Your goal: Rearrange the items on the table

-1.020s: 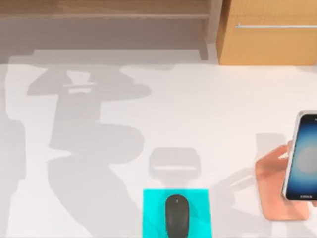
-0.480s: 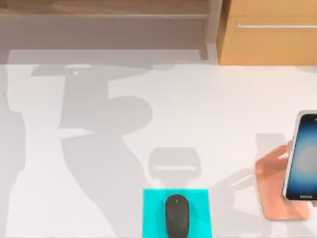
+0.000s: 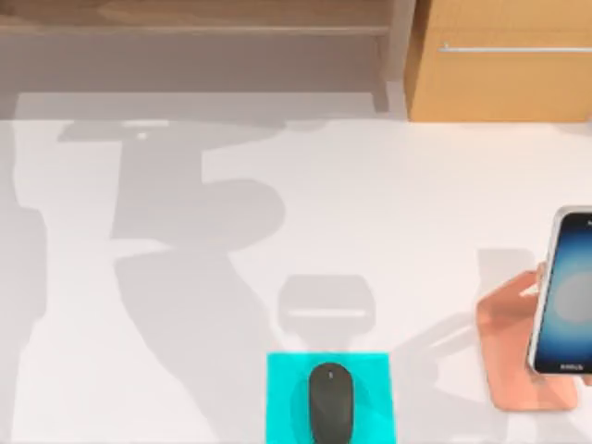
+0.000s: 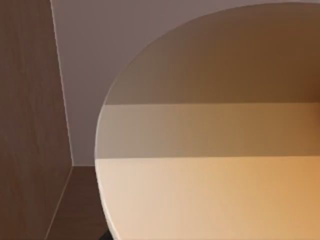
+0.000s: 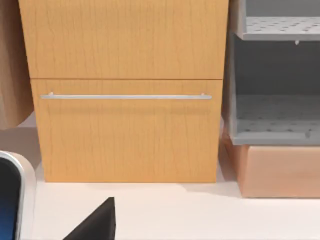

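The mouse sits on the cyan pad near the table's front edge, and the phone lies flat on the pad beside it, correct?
Not quite. The mouse does sit on the cyan pad, but the phone is not on it: the top view shows it leaning on the salmon-pink stand at the table's right edge.

Even, bright, diffuse light over the white table. Soft-edged grey arm shadows sprawl across its left half; a smaller block-shaped shadow sits just beyond the cyan pad. The phone screen glows faintly, no hard glare. The top view is mildly soft throughout. The left wrist view is dim and warm, a close round-edged cream-tan surface banded in shade. The cabinet in the right wrist view is evenly lit and crisp.
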